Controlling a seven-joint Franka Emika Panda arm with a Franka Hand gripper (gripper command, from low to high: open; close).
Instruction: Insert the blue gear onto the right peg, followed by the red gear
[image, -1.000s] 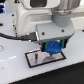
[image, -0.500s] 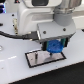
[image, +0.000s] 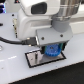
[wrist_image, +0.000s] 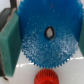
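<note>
jaws clamp blue gear (wrist_image: 48, 36), toothed rim, dark centre hole

Both views bright, low-resolution, softly blurred; white table (image: 15, 70) washed out, faint shadows.

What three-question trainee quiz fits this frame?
1. True or false: the blue gear sits between the green pads of the claw.
2. In the wrist view, what lies beyond the blue gear's rim? A. the red gear B. a yellow gear C. a screwdriver
3. In the exterior view, what is the claw hanging over?
Key: 1 true; 2 A; 3 the black-edged grey plate.
</note>
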